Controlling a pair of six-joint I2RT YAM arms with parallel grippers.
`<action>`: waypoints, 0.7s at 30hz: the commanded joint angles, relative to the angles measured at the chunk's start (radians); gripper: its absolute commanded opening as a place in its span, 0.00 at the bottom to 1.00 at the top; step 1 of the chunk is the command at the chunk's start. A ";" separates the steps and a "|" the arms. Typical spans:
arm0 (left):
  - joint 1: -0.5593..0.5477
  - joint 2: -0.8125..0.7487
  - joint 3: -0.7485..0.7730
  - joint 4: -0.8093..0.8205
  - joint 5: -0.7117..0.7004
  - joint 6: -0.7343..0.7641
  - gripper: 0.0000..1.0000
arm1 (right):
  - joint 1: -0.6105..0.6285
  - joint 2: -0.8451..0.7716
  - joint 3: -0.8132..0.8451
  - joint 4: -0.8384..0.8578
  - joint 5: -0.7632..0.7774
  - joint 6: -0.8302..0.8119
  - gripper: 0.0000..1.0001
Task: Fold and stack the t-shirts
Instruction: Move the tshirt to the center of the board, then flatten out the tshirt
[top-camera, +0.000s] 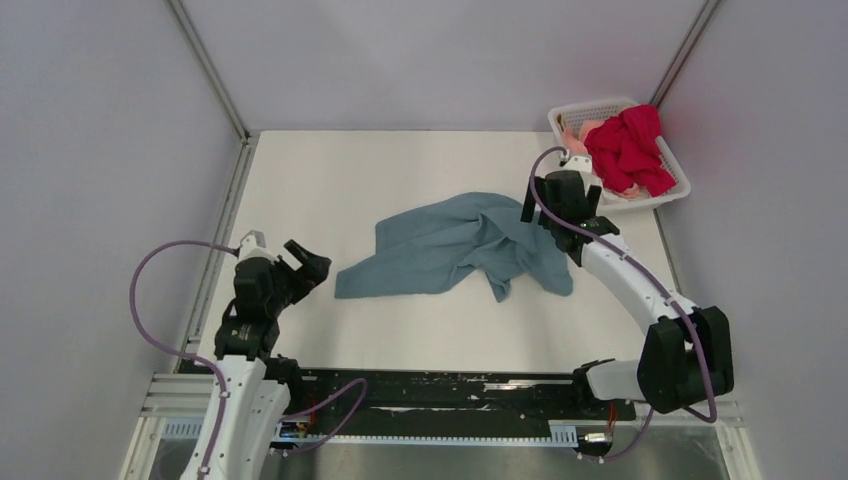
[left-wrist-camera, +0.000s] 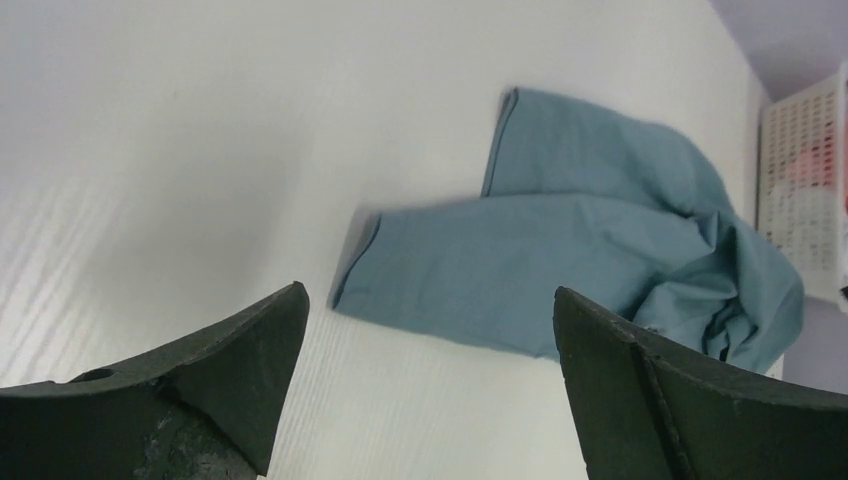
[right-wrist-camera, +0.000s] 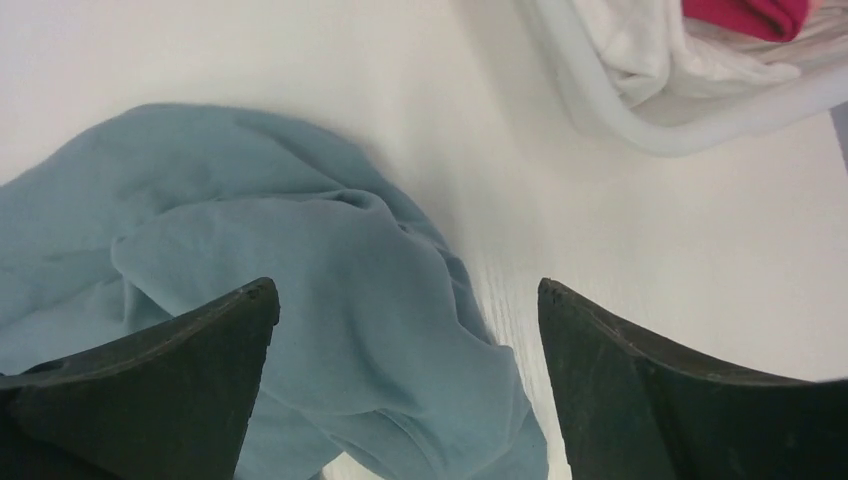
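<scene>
Blue-grey t-shirt (top-camera: 460, 250) lies crumpled right below my right gripper (right-wrist-camera: 405, 290), jaws wide apart, gripping nothing. My left gripper (left-wrist-camera: 428, 292) is spread wide too and empty, with the shirt well ahead of it. Red t-shirt (top-camera: 628, 150) is in the basket (top-camera: 575, 108) just beyond the right gripper.

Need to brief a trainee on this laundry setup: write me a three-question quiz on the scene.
1. True or false: the blue-grey t-shirt is already neatly folded.
2. Where is the red t-shirt? A: spread on the table. B: in the white basket. C: under the blue-grey t-shirt.
3. Fill in: the left pincer and right pincer both stand ___, holding nothing.

Key: 1 false, it lies crumpled. 2 B. 3 open.
</scene>
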 joint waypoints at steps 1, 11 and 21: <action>0.005 0.123 -0.073 0.070 0.166 -0.042 1.00 | 0.025 -0.057 0.117 -0.112 0.135 0.108 1.00; 0.003 0.545 -0.064 0.241 0.262 -0.039 0.93 | 0.118 -0.261 -0.113 -0.129 -0.105 0.265 1.00; -0.117 0.816 -0.004 0.335 0.213 -0.057 0.49 | 0.158 -0.317 -0.211 -0.128 -0.202 0.282 1.00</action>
